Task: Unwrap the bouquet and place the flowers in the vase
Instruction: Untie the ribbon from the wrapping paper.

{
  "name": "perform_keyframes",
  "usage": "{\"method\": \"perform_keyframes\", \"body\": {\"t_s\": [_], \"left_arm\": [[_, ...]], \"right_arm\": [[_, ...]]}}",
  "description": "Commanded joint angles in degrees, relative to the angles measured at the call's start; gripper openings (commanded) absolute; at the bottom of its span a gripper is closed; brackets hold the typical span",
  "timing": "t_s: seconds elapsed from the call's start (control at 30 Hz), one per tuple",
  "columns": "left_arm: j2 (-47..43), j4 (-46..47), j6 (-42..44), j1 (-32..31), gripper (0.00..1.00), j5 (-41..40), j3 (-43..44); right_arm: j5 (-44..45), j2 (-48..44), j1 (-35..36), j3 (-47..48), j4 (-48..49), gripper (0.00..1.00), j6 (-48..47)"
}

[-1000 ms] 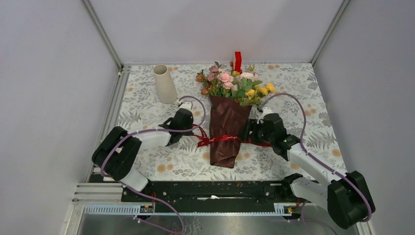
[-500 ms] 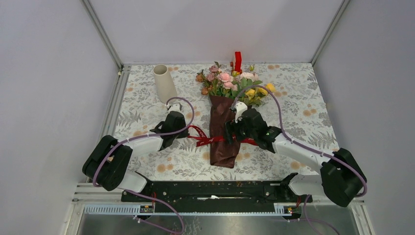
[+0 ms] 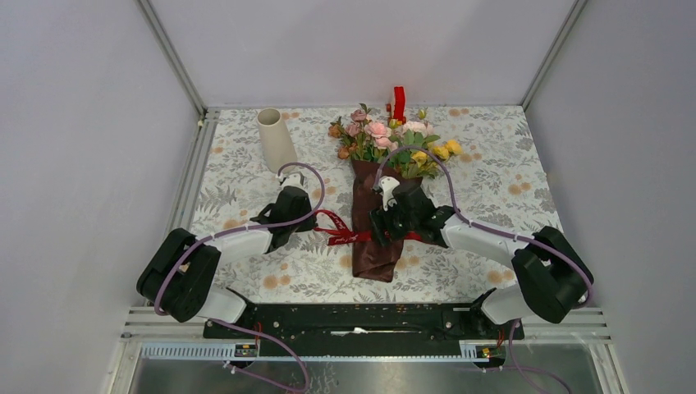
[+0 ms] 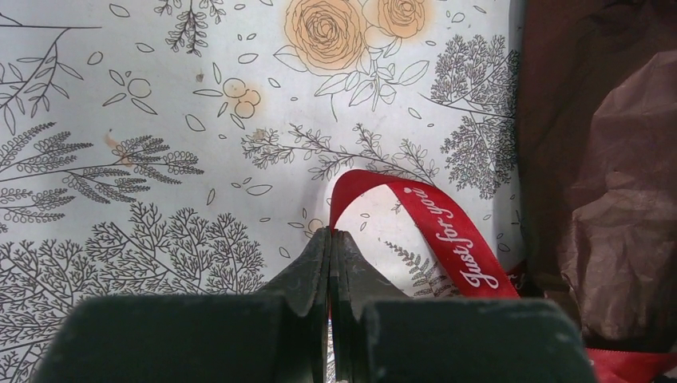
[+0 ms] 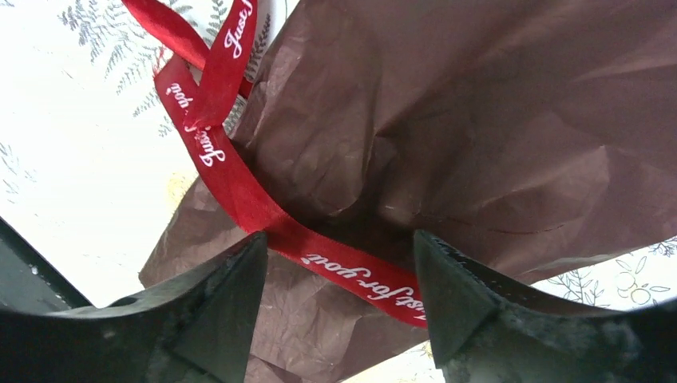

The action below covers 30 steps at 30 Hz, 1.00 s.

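in the last second the right arm has swung in from the side of the bouquet, and the right end effector now hangs over the dark red wrapping paper, right at the tied middle. the left end effector has pulled back a little to the left, away from the paper, and the red ribbon has come with it, so one end now runs out across the surface to that tip. i think this means the bow is being tugged loose while the other arm gets ready to hold the bundle down. the job is only at its start, because a band of ribbon still crosses the paper. the left fingers are pressed tight together, and the ribbon seems to start right at their tip, so it looks pinched there. the right fingers stand wide apart, with the crinkled paper and the ribbon band showing in the gap between them - i cannot tell if they touch the paper yet. the bouquet lies flat in the middle of the surface, with its flowers pointing to the far side and all still tucked in the paper. the vase stands upright at the far left, apart from both arms and from the flowers.
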Motion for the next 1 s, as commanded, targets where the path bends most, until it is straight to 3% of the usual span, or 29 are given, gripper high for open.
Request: {"method": "perform_keyframes", "body": {"t_s": [0.0,0.17,0.3,0.43,0.67,0.97], "left_arm": [[-1.9,2.2,-0.6,0.5,0.0,0.5,-0.2],[-2.1,2.2,-0.5,0.8,0.0,0.4,-0.2],[-1.9,2.1,-0.6,1.1,0.0,0.1,-0.2],[-2.1,2.6,-1.3,1.6,0.0,-0.1,-0.6],[-4.7,5.6,-4.6,3.3,0.0,-2.0,-3.2],[-2.8,7.6,-7.1,9.4,0.0,1.1,-1.3]], "right_arm": [[-2.6,0.8,0.5,2.2,-1.1,0.67,-1.0],[-1.4,-1.0,0.5,1.1,-0.9,0.4,0.2],[0.4,-2.4,0.5,0.4,-1.2,0.25,1.1],[5.0,-4.6,0.5,0.3,-2.9,0.01,3.6],[27.6,-10.7,-1.8,-0.1,-8.3,0.0,10.5],[25.5,-14.6,-21.5,1.1,-12.3,0.0,17.4]]}}
